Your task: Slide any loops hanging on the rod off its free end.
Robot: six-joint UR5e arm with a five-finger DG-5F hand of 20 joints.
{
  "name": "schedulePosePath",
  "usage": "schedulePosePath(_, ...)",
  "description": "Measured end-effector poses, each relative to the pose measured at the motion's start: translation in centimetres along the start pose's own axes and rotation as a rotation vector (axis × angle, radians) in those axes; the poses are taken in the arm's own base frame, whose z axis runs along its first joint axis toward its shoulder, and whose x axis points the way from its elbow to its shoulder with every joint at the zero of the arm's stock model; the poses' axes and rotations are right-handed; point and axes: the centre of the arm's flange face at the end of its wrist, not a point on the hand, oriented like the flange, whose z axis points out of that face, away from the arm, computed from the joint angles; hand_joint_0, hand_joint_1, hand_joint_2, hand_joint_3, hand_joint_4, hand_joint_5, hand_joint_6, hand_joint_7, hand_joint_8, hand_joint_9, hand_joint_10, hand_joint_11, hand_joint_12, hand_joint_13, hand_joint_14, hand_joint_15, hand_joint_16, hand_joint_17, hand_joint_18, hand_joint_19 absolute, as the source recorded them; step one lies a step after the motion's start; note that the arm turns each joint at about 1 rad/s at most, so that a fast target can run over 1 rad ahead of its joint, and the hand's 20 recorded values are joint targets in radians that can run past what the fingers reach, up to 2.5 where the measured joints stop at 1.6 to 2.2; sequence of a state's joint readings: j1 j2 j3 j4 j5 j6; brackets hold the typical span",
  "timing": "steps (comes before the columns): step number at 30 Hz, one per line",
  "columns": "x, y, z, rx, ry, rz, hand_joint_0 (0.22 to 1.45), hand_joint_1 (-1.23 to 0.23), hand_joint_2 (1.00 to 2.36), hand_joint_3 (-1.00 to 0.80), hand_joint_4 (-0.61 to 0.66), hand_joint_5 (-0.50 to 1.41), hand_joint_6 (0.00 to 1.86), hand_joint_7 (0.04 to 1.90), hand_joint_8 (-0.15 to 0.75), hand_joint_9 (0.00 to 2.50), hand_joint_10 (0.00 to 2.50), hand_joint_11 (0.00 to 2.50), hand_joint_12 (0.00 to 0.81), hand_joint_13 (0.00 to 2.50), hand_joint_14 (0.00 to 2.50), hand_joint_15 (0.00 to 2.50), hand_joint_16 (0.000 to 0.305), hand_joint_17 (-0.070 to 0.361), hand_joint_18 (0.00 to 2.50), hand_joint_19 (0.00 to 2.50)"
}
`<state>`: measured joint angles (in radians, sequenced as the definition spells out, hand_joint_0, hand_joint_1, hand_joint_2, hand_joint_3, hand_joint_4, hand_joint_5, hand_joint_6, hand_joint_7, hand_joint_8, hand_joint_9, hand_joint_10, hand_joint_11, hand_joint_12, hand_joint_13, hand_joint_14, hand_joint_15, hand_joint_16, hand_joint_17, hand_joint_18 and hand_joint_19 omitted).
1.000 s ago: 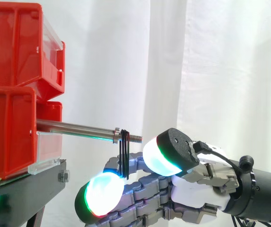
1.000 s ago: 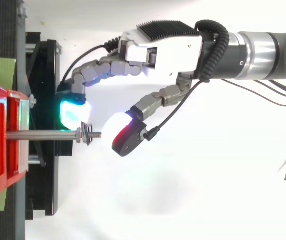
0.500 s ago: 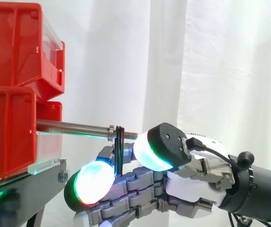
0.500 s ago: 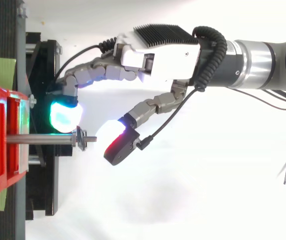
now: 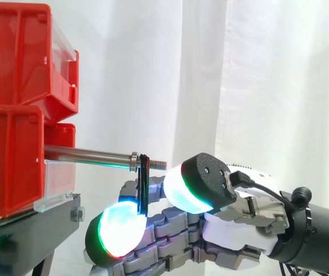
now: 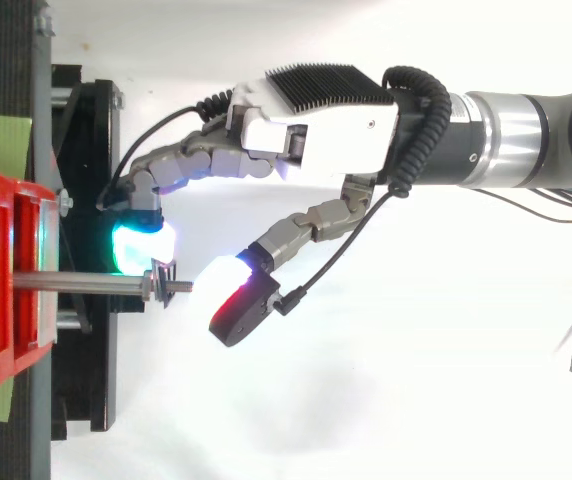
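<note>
Black loops [image 5: 143,179] hang near the free end of the rod [image 5: 90,155]. The hand [image 5: 233,227] is spread apart, holding nothing. It should hook a fingertip [image 6: 141,245] behind them and pull gently outward

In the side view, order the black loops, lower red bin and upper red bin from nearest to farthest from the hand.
1. black loops, hanging beside the hand
2. lower red bin, at left
3. upper red bin, top left
</note>
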<state>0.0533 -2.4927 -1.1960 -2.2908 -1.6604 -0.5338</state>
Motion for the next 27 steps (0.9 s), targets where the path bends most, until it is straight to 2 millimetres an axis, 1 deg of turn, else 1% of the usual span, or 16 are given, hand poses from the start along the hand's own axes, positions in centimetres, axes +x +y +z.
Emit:
schedulePosePath(17,0.03,0.02,0.01,-0.002,0.001,0.0,0.57,-0.56,1.01,-0.39,0.26,-0.17,0.5,1.35,0.301,0.67,0.01,0.16,0.294,0.68,0.0,0.03,0.051,0.116,0.74,0.29)
schedulePosePath(27,0.03,0.18,0.16,-0.015,-0.005,-0.008,0.57,-0.56,1.01,-0.39,0.26,-0.17,0.5,1.33,0.302,0.67,0.01,0.16,0.293,0.68,0.0,0.03,0.052,0.116,0.74,0.3)
